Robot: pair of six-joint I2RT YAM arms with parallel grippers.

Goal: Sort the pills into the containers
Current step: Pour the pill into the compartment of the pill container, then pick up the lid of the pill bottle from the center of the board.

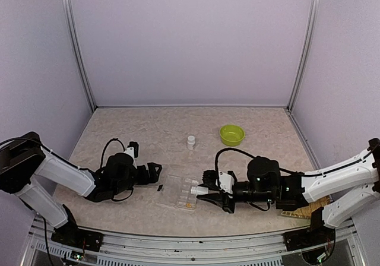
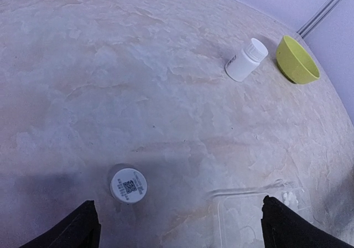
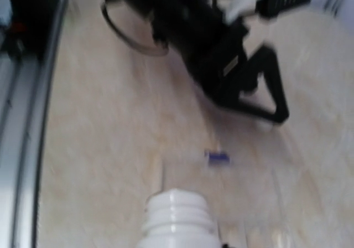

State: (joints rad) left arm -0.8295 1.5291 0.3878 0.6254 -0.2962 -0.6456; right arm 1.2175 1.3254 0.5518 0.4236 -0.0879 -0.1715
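The sorting looks partly done. A small cluster of yellowish pills [image 1: 190, 205] lies in a near compartment of the clear pill box [image 1: 174, 195], which sits on the table [image 1: 136, 129] between the two grippers. One small dark blue tab or label sits at the edge of the box's open lid, on the side toward the left gripper [image 1: 155, 174]. No dark pills can be made out in any compartment. Whether more pills wait inside the bottles cannot be seen.

The right gripper [image 1: 208, 191] is clenched on an uncapped white bottle [image 3: 177, 217], held roughly level with its threaded neck pointing toward the box. The left gripper hangs low near the blue piece, its jaws spread wide with nothing between them.

A capped white bottle [image 2: 246, 60] stands farther back, near a lime-green bowl [image 2: 297, 60] — both well apart from the box.

As for writing, a loose white cap [image 2: 128, 185] rests on the table near the left gripper and carries a square QR-style code on top, too small to read. The capped bottle shows a faint dark mark on its side, also illegible. No brand name can be read anywhere.
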